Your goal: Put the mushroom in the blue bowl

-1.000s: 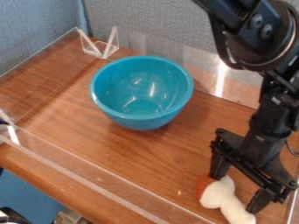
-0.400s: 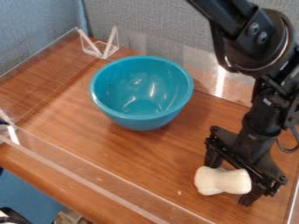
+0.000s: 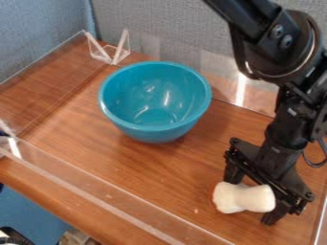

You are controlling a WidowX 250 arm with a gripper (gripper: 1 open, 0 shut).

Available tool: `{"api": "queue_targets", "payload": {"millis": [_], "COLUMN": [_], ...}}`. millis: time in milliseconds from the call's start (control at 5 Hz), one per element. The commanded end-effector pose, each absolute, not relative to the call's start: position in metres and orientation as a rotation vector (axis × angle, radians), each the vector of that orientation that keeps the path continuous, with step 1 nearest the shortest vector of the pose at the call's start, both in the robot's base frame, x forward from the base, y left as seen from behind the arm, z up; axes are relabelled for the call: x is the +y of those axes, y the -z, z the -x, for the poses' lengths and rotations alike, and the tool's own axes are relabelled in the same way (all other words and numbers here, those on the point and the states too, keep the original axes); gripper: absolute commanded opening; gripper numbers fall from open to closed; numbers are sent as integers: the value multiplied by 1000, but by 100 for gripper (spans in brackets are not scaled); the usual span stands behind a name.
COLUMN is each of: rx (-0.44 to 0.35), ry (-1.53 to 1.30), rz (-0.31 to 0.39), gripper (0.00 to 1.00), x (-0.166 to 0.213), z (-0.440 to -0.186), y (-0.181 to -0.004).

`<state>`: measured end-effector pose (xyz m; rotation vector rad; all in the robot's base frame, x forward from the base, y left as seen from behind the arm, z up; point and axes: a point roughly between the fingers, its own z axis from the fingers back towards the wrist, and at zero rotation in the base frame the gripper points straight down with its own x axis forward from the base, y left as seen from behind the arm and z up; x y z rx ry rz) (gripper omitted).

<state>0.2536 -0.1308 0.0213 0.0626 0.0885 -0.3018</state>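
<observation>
Mushroom [image 3: 244,198] lies sideways, long axis roughly left-right, beside the wide-open, seemingly empty gripper [image 3: 266,189].

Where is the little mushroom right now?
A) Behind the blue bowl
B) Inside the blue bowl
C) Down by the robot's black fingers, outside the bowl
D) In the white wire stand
C: the mushroom is down by the robot's black fingers, well away from the blue bowl.

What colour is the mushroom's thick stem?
The stem is cream-white, seen best in the current camera view.
</observation>
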Motion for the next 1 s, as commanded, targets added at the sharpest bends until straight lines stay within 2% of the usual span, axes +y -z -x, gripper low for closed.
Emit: {"api": "queue_targets", "payload": {"millis": [0, 800], "rx": [107, 124], "ry": [291, 287], "rz": [-65, -69], "gripper": [100, 100], "x": [-134, -139], "z": [-246, -239], "y": [-11, -4]}}
